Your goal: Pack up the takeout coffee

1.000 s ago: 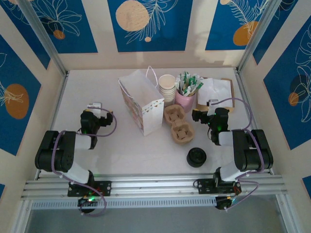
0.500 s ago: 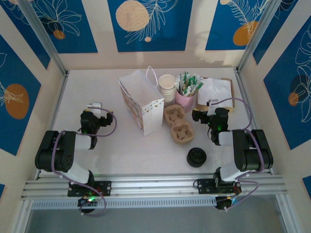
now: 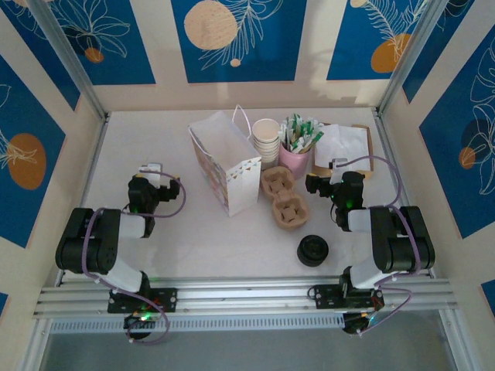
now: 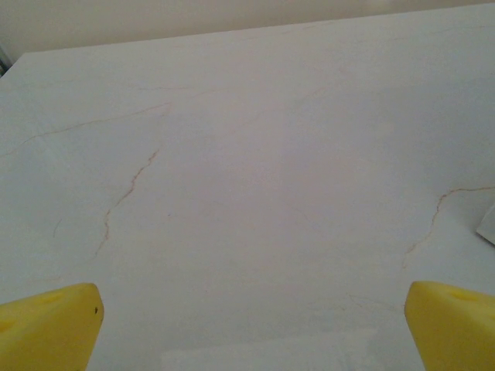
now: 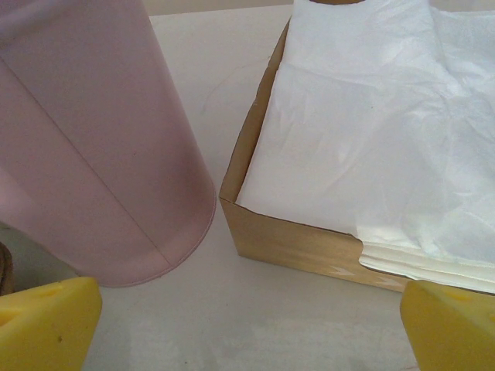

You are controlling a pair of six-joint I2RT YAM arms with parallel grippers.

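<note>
Your left claw (image 4: pixel 249 328) was spread wide, its yellow fingertips (image 4: pixel 46 328) at the lower corners of the wrist view over bare worktop (image 4: pixel 247 154). Your right claw (image 5: pixel 247 328) was spread too, facing the pink cup (image 5: pixel 100 139) at upper left and the cardboard box (image 5: pixel 294 239) of white napkins (image 5: pixel 371 116) at right. In the top view, a stack of black cup lids sat lower right of centre, below the pulp carrier (image 3: pixel 284 197), well apart from the paper bag (image 3: pixel 224 166).
</note>
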